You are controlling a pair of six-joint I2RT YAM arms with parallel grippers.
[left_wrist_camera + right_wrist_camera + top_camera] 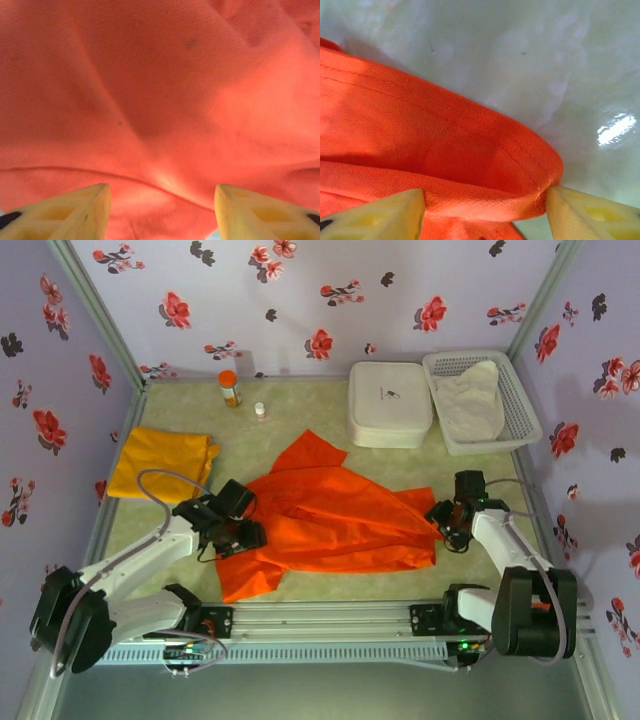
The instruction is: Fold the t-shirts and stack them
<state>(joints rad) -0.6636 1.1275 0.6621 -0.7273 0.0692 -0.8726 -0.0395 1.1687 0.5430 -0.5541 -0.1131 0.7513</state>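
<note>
Left gripper [157, 202] and right gripper [485, 202] gape wide at the orange tee [330, 515]'s opposite edges; folding seems to be starting, so next pinch the cloth.

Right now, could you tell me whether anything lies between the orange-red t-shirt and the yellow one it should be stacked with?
Nothing visible does. Only bare table separates the orange-red t-shirt from the yellow t-shirt on its left; the left gripper rests at the orange-red one's left edge, and the orange bottle stands farther back.
</note>
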